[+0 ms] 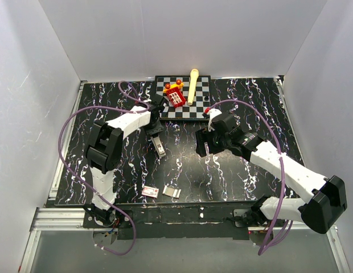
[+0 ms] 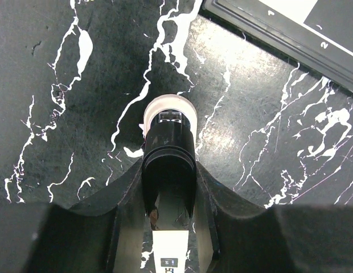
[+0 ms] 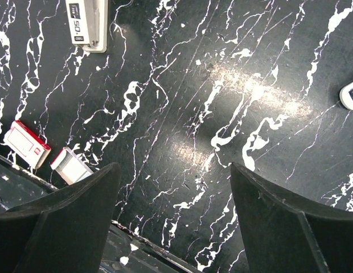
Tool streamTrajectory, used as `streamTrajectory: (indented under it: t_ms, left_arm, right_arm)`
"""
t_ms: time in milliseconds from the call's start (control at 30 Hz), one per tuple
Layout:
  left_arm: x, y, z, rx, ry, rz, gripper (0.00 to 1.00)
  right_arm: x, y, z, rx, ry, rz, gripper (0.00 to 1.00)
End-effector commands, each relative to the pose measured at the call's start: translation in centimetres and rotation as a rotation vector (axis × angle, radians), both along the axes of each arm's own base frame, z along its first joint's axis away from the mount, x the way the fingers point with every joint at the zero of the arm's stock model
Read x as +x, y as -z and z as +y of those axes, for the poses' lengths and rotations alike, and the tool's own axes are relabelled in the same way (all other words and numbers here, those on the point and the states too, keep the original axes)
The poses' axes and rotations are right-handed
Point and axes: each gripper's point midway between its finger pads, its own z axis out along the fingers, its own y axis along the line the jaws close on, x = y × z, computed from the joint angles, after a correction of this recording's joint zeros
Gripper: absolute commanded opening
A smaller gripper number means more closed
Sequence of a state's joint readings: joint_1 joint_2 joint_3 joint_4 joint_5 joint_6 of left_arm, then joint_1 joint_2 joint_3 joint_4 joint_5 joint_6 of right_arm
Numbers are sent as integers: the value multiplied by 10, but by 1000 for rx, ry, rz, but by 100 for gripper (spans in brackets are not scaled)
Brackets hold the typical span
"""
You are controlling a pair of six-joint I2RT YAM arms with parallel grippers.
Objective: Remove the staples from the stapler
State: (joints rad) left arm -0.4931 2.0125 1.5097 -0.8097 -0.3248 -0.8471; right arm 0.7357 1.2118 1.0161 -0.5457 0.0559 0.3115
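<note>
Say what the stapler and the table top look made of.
Stapler: silvery-grey body, dull sheen, probably metal; black parts look like plastic. Table top: black with white veins, marble look, soft glare; stone or printed laminate, cannot tell.

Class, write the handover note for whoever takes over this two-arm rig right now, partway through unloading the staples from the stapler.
Left gripper: jaws down on either side of the stapler, apparently gripping it where it lies on the table.
Right gripper: open and empty, hovering over the table to the right of the stapler in the top view.
Staples: no strip visible outside the stapler.
Done: stapler taken hold of, as far as the wrist view shows.
Left: open the stapler and take the staples out.
</note>
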Motion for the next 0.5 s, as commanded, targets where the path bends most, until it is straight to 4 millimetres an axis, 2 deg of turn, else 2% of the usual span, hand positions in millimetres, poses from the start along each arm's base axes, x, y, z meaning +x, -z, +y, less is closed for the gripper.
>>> streamTrajectory:
  t_ms: [0, 67, 167, 267, 367, 467]
  left_arm:
    - [4, -26, -6, -39, 86, -79, 0]
    - [5, -32, -13, -70, 168, -96, 0]
    - [2, -43, -36, -168, 350, -149, 0]
    - [-7, -55, -45, -220, 467, -184, 0]
    - [-18, -71, -58, -287, 584, -222, 0]
    - [-29, -96, -73, -367, 705, -263, 0]
  right_arm:
    - [2, -11, -4, -8, 14, -37, 84]
    - [4, -14, -9, -27, 25, -54, 84]
    - [13, -21, -21, -55, 97, -100, 85]
    - [16, -29, -30, -77, 126, -136, 86]
    - [13, -39, -32, -70, 99, -159, 86]
    - [10, -53, -33, -60, 79, -183, 86]
